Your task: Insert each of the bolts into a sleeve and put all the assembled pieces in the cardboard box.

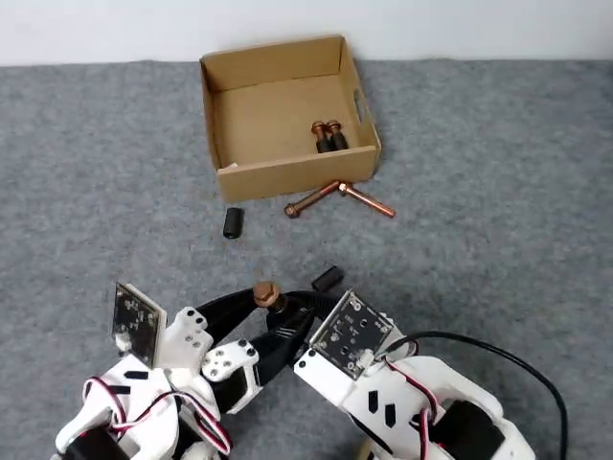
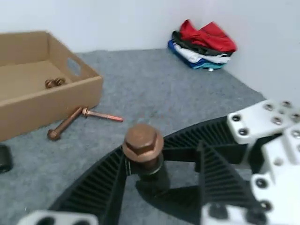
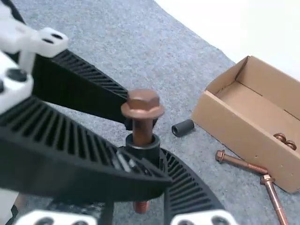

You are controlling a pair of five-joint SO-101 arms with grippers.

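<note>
A copper bolt (image 1: 265,292) stands upright between both grippers, pushed through a black sleeve (image 3: 142,146), with its tip showing below the sleeve. My right gripper (image 3: 145,161) is shut on the sleeve. My left gripper (image 2: 140,164) is opening around the bolt's shaft just under the hexagonal head (image 2: 143,140). The cardboard box (image 1: 278,53) sits at the back with two assembled pieces (image 1: 328,136) in its near right corner. Two loose bolts (image 1: 311,199) (image 1: 367,200) lie in front of the box. One spare sleeve (image 1: 234,222) lies left of them, another (image 1: 328,279) close to the grippers.
Grey carpet covers the table, and a white wall runs behind the box. A pile of folded clothes (image 2: 201,44) lies far off by the wall. A black cable (image 1: 517,369) trails from the arm at the lower right.
</note>
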